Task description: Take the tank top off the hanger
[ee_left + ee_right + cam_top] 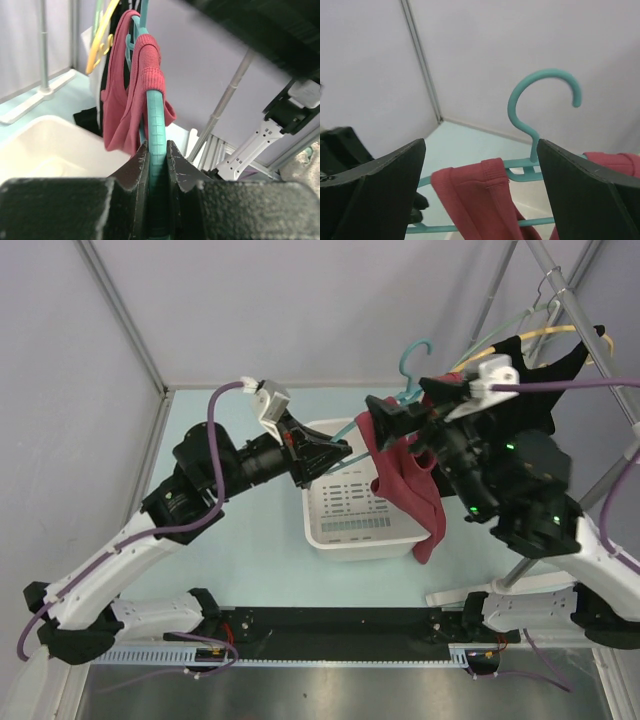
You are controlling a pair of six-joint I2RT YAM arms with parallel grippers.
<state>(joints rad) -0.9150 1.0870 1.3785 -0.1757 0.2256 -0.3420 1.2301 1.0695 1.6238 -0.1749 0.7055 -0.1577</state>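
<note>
Setting: we look at a pale teal counter inside plain grey-white walls, with a metal garment rack at the right rear.
White bin: it sits on the counter between the two arms, under the raised garment.
Teal hanger: it is held up in the air above the bin, and we see its hook free against the wall.
Left jaws: pressed together on one arm of the teal hanger, one finger on each side of the plastic.
Tank top: red and ribbed, on the teal hanger. One strap loops over the hanger arm just beyond the left jaws, and the body hangs down over the bin's right side in the top view.
Right jaws: spread wide, one finger either side of a strap draped on the hanger bar below the hook. We cannot see them touching the cloth.
Yellow hanger: it is on the rack and carries a black garment.
</note>
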